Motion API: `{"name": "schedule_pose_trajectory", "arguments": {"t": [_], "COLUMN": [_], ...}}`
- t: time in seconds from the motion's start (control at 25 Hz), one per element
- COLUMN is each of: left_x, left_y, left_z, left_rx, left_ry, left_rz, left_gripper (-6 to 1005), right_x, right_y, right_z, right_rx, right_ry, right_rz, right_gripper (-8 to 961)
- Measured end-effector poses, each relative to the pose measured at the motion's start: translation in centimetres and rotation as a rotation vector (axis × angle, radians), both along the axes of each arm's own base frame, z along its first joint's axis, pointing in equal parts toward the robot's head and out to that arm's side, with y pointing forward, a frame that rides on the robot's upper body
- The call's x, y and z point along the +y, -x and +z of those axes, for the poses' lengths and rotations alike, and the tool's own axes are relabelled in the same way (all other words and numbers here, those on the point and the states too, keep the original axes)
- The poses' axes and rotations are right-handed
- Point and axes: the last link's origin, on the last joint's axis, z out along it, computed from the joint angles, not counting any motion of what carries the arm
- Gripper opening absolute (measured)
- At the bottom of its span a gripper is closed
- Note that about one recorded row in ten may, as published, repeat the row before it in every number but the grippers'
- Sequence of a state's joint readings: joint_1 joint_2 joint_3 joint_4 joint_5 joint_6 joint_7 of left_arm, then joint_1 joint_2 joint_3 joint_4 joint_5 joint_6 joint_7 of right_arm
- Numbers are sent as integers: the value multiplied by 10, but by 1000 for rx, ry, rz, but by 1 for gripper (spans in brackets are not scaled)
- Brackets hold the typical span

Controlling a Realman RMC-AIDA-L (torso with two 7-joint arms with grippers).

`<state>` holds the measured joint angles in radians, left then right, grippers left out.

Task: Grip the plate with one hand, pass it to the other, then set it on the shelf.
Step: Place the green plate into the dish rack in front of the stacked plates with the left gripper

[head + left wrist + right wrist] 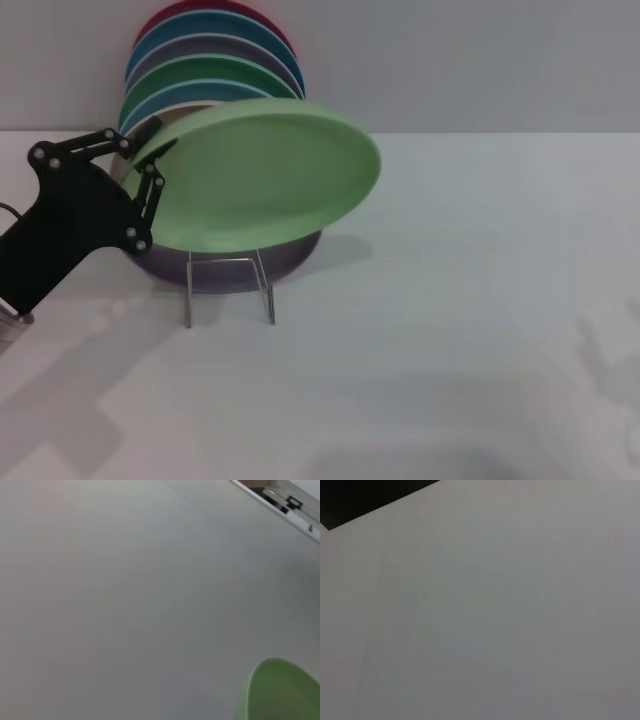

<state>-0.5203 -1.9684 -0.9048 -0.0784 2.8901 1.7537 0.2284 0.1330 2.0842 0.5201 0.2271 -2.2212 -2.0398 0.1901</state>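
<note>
My left gripper (148, 160) is shut on the left rim of the light mint-green plate (262, 172) and holds it tilted in the air in front of the stacked plates. The plate's edge also shows in the left wrist view (280, 692). The thin silver wire shelf (230, 288) stands on the table just below the held plate, with a lavender plate (240, 268) resting in it. My right gripper is out of view; the right wrist view shows bare table and a dark area in the top-left corner.
Several plates stand leaning behind the held one: a darker green plate (200, 76), blue ones (215, 40) and a red one (205, 10). The white table (460, 330) stretches to the right and front. A dark edge (365, 500) shows in the right wrist view.
</note>
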Motion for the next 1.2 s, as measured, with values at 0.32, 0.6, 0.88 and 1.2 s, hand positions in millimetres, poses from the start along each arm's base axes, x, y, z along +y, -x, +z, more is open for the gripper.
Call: {"name": "schedule_pose_trajectory", "arguments": {"t": [0.32,0.6,0.88,1.2], "left_x": [2,5,4,2], "left_y": [-1,4,9,14], "left_z": [-2,-3,-2,-2], "left_rx": [57,84,92,104], "left_ry": [-10,-11,-15,-13], "left_rz": [-27,3,21,39], "left_gripper": [80,86,93,100], "right_x": [-4,-6,-4,-3], "right_y": [1,2,4,6], "right_z": [0,0,-1,-1], "right_rx": [10,11,9,16], "right_ry": [-5,-3,-1,0], "right_rz": [6,17,26,34], "right_gripper": [701,702,701,701]}}
